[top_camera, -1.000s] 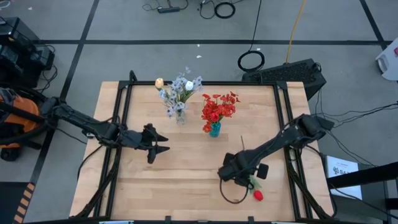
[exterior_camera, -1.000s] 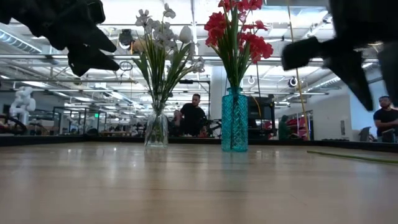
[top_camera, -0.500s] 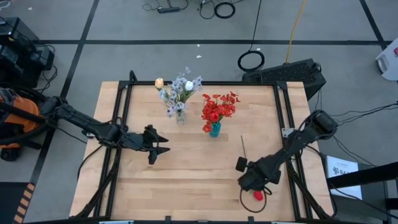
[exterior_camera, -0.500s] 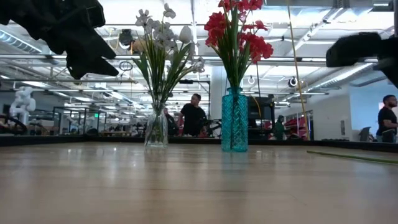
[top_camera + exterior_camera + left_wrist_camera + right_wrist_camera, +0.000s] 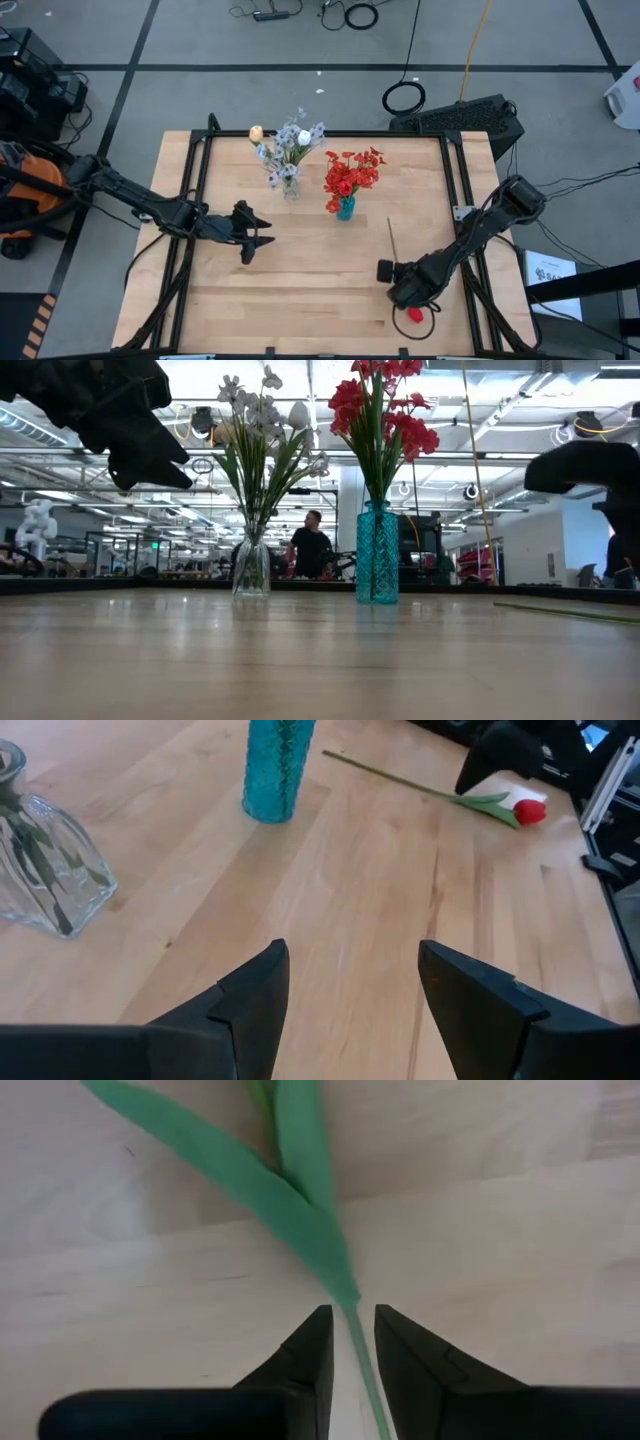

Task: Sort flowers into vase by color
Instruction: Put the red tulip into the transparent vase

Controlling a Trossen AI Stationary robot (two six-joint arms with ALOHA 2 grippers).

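At the near right of the table (image 5: 300, 300), the right end effector (image 5: 348, 1342) is down over a red tulip (image 5: 414, 314), its 2 fingers (image 5: 305, 1355) closing around the green stem. The left end effector (image 5: 258, 233) hovers open above the table's left middle. Farther back stand a blue vase (image 5: 345, 208) of red flowers (image 5: 350, 172) and, beside it, a clear vase (image 5: 288, 186) of pale flowers (image 5: 288, 140).
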